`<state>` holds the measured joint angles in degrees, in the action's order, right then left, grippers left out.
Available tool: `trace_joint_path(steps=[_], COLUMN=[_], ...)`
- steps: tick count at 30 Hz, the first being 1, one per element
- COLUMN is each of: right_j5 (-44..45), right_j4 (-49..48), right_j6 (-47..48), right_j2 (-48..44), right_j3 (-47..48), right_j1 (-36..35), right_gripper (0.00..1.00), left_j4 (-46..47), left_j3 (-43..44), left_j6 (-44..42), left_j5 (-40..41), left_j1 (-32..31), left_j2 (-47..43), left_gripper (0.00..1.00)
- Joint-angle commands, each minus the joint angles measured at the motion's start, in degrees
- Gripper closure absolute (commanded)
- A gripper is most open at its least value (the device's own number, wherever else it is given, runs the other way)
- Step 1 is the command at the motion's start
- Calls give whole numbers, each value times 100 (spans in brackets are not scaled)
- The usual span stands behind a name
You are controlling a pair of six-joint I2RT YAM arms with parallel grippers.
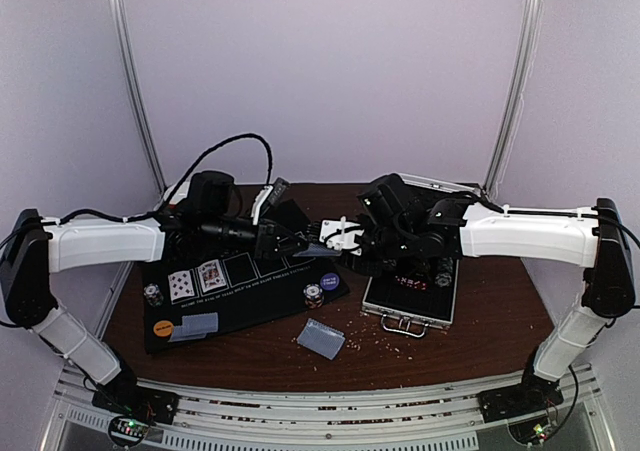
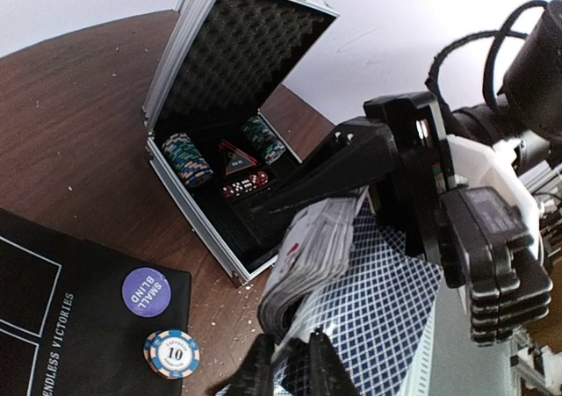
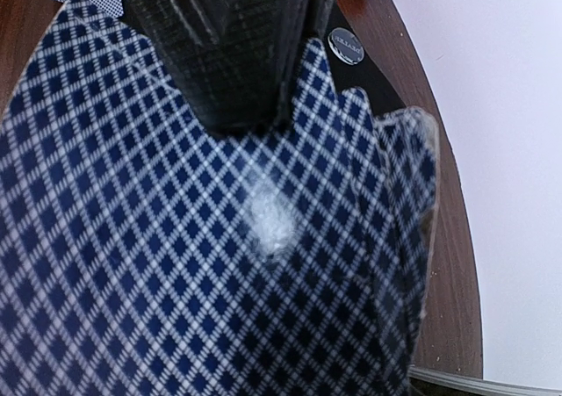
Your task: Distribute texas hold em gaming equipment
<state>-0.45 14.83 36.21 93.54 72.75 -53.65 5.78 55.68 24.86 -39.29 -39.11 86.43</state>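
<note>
holding the deck of cards (image 2: 307, 255) clamped, your right gripper (image 1: 348, 239) hangs above the worktop's (image 1: 480, 341) middle, between mat (image 1: 250, 301) and case (image 1: 410, 306); your left gripper (image 2: 291, 368) faces it, jaws narrow about the top card's (image 2: 378, 317) edge, though you can't tell if they grip

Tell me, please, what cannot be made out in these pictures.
- Right wrist view: the deck fills much of the frame, hiding what lies beneath.
- Left wrist view: the bottom edge cuts off the left claw; its grip is unclear.
- Top view: the right arm covers part of the case; mat lettering is too small.
</note>
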Motion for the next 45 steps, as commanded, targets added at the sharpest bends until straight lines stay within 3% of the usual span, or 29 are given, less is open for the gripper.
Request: trace_joint_path(steps=[1, 3, 18, 24, 29, 33, 40, 45], right_j5=[53, 66, 177, 308, 300, 304, 296, 308], right_j4=[-81, -79, -85, -67, -27, -24, -11, 15], right_j6=[-61, -61, -31, -39, -32, -35, -40, -65], right_j2=[-28, -37, -8, -26, -63, -81, -138, -141], right_j3=[11, 9, 2, 9, 2, -11, -15, -20], right_j1=[-19, -17, 1, 5, 12, 9, 6, 8], right_gripper=[58, 58, 59, 59, 59, 59, 59, 59], left_j4=[-85, -163, -1089, -2033, -2985, -3577, -4341, -3651], left_j3=[203, 217, 380, 729, 1155, 1479, 1629, 1656], left_j6=[-118, -175, -947, -1672, -2535, -3015, -3066, -3493], left_j5=[-128, -134, -397, 111, 1324, 3214, 7106, 8350], left_j1=[-9, -2, 240, 579, 894, 900, 748, 265], left_j2=[-139, -183, -754, -1134, -1489, -1371, 238, 1076], left_gripper=[94, 100, 100, 100, 100, 100, 100, 100])
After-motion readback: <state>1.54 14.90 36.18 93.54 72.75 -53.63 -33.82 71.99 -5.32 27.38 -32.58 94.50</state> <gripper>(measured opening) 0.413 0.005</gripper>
